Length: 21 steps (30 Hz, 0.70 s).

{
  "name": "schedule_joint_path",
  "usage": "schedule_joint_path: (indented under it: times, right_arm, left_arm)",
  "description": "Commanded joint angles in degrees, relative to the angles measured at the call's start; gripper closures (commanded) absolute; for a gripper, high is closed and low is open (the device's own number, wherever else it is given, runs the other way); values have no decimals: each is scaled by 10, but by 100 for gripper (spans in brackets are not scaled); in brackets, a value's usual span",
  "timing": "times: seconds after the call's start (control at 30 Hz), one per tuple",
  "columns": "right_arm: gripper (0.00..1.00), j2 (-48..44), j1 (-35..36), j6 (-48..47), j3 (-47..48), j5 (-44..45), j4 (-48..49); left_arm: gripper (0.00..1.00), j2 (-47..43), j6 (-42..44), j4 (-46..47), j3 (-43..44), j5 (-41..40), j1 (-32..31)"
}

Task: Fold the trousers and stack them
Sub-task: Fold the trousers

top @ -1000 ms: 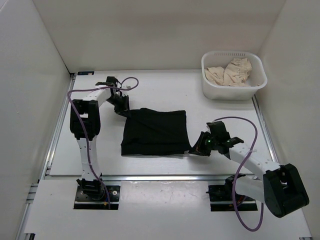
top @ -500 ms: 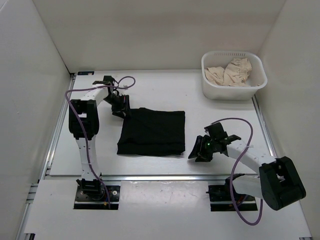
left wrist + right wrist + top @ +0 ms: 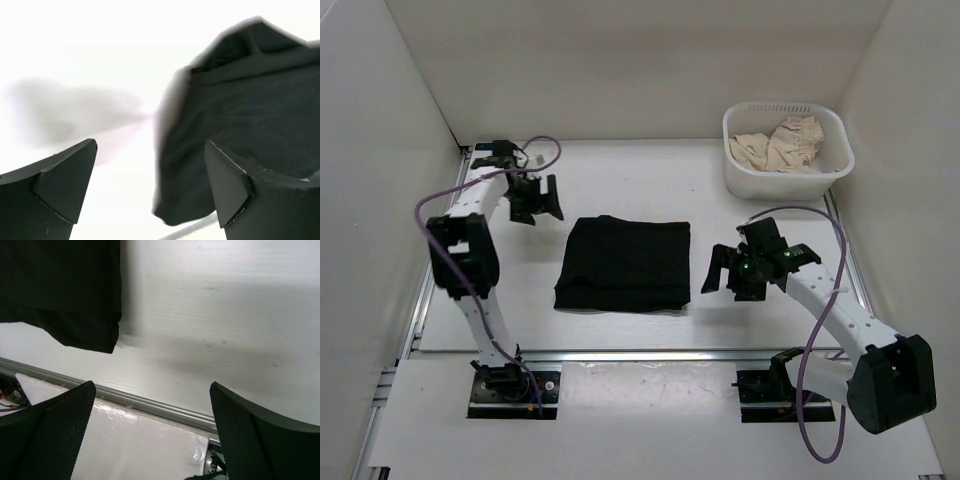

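Lying folded in the middle of the table (image 3: 650, 180), the trousers (image 3: 623, 265) are forming a flat black rectangle, with the near edge looking a little wider than the far one. The left gripper (image 3: 537, 204) is hanging near the far left corner, and the right gripper (image 3: 728, 278) just beside the near right corner. Both are standing wide open, holding nothing and not touching the cloth. I am judging that the fold itself is finishing. To do this well, both arms should be rising straight up from the cloth, so that no finger is catching a corner and opening the layers.
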<state>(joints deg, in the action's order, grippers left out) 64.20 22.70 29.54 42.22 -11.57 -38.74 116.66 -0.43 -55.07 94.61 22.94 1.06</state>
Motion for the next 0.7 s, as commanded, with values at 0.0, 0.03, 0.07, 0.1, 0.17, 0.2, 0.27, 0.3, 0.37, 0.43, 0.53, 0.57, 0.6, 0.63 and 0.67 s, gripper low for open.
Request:
schedule_joint_path:
  times: [0.0, 0.03, 0.07, 0.1, 0.17, 0.2, 0.27, 0.3, 0.37, 0.43, 0.53, 0.57, 0.6, 0.63, 0.67]
  right_arm:
    - [1, 20, -14, -40, 58, 47, -79]
    - [1, 28, -14, -40, 70, 66, -97]
    - [1, 36, -14, -40, 90, 74, -103]
    - [1, 41, -14, -46, 100, 81, -103]
    - [1, 49, -20, -46, 123, 106, -109]
    - [1, 49, -20, -46, 130, 115, -109]
    - [1, 55, -25, -52, 146, 126, -104]
    - [1, 55, -25, -52, 151, 126, -104]
    - [1, 67, -30, -58, 162, 133, -104]
    - [1, 75, -30, -58, 182, 133, -104]
    - [1, 89, -35, -69, 205, 139, -104]
    - [1, 94, -35, -70, 211, 146, -110]
    - [1, 94, -35, -70, 218, 146, -110]
    - [1, 94, -35, -70, 218, 152, -110]
    - [1, 94, -35, -70, 218, 152, -110]
  left_arm:
    - [0, -168, 4, 74, -79, -136, 37]
    - [0, -190, 4, 87, -104, -170, 44]
    - [0, -207, 4, 95, -126, -208, 44]
    - [0, -230, 4, 95, -157, -280, 56]
    - [0, -250, 4, 95, -189, -335, 75]
    - [0, -273, 4, 95, -206, -354, 98]
    - [0, -299, 4, 95, -258, -385, 125]
    - [0, -325, 4, 95, -274, -385, 152]
    - [0, -351, 4, 95, -328, -394, 168]
    - [0, -386, 4, 95, -371, -394, 189]
    - [0, -426, 4, 95, -399, -372, 218]
    - [0, -434, 4, 95, -411, -366, 223]
    - [0, -441, 4, 95, -411, -357, 223]
    - [0, -447, 4, 95, -418, -357, 229]
    - [0, -455, 4, 95, -418, -352, 229]
